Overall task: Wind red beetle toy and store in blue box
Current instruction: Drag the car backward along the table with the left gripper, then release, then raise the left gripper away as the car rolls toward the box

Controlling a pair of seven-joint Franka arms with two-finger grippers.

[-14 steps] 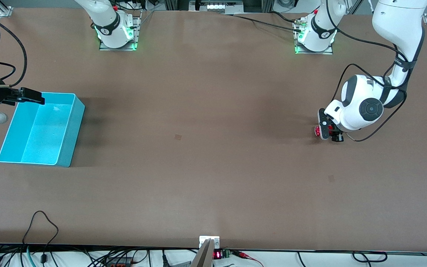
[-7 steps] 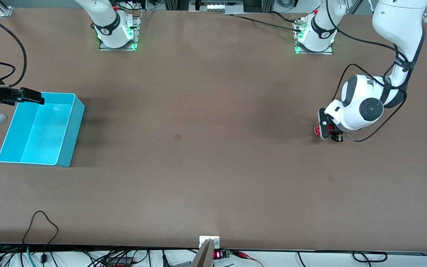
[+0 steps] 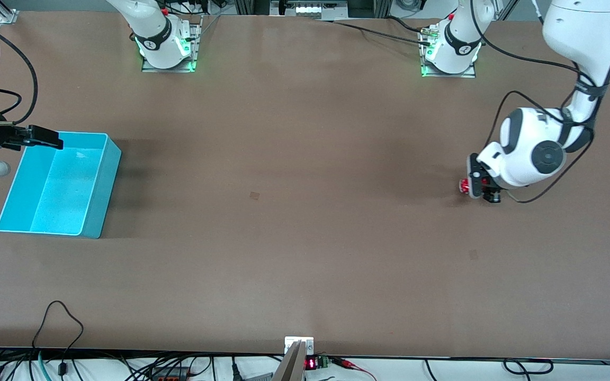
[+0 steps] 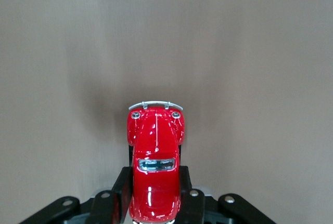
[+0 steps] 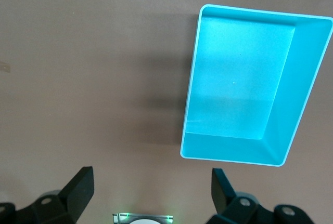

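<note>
The red beetle toy (image 3: 464,185) is down at the table near the left arm's end. My left gripper (image 3: 478,186) is shut on it. In the left wrist view the toy (image 4: 155,146) sits between the black fingers (image 4: 120,190), which grip its rear half, and its nose and bumper stick out ahead. The blue box (image 3: 101,196) stands empty at the right arm's end, and its flat bottom shows bare in the right wrist view (image 5: 239,78). My right gripper (image 3: 44,137) is open and empty (image 5: 151,193), waiting above the table beside the box's rim.
The two arm bases (image 3: 166,47) (image 3: 450,50) stand at the table's edge farthest from the front camera. Cables (image 3: 61,317) and a small device (image 3: 298,349) lie along the nearest edge. Two small dark marks (image 3: 254,195) (image 3: 473,254) show on the brown tabletop.
My left gripper has moved, with the red beetle toy held in it, a short way along the table toward the left arm's end. The right arm and the box have not moved.
</note>
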